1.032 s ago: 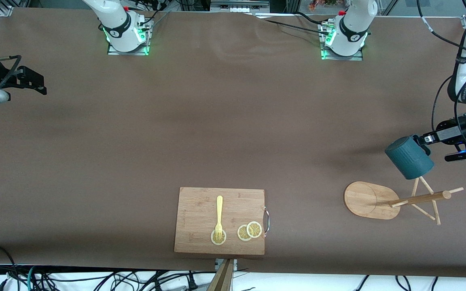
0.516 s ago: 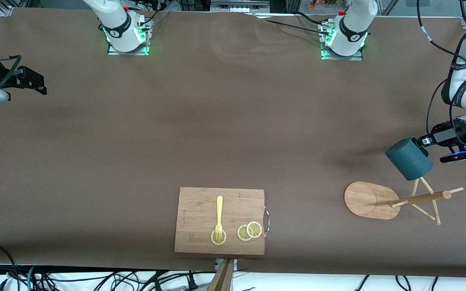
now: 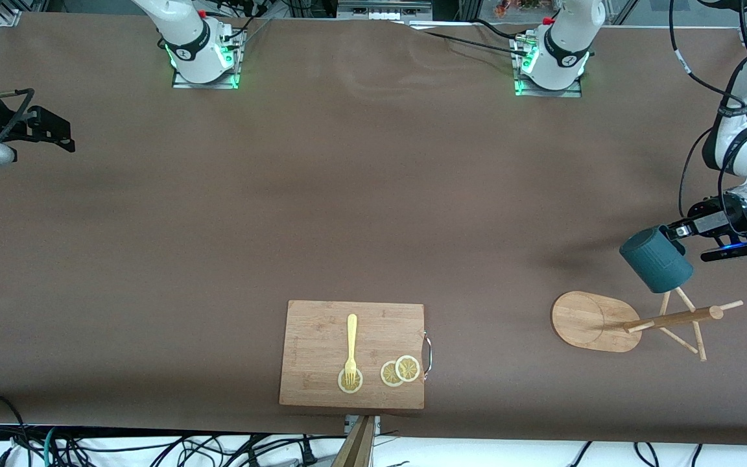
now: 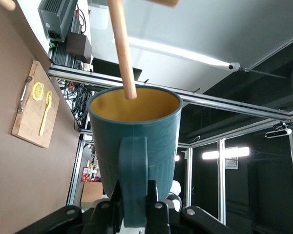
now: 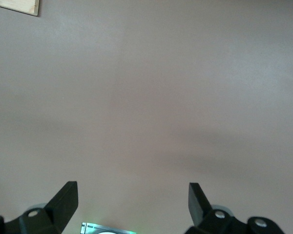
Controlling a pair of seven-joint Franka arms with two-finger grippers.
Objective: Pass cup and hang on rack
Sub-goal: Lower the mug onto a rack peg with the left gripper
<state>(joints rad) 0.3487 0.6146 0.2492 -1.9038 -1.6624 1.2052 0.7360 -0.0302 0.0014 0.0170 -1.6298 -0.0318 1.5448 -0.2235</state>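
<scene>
The dark teal ribbed cup [image 3: 657,261] hangs tilted in the air just above the rack's pegs, with my left gripper [image 3: 675,231] shut on its handle. In the left wrist view the handle [image 4: 133,175] sits between my fingers, and the yellowish inside [image 4: 146,105] shows at the open mouth. One thin peg [image 4: 121,48] ends right at the cup's mouth. The bamboo rack [image 3: 672,319] stands on its oval base [image 3: 581,318] near the left arm's end of the table. My right gripper [image 5: 132,187] waits open over bare table at the right arm's end [image 3: 49,130].
A wooden cutting board [image 3: 321,331] lies near the table's front edge. On it are a yellow fork [image 3: 351,347] and lemon slices [image 3: 401,371]. The board also shows in the left wrist view [image 4: 31,114]. Brown cloth [image 3: 347,194] covers the table.
My left arm has shifted slightly, and the cup has moved a little closer to the rack's pegs. The right arm has not moved.
</scene>
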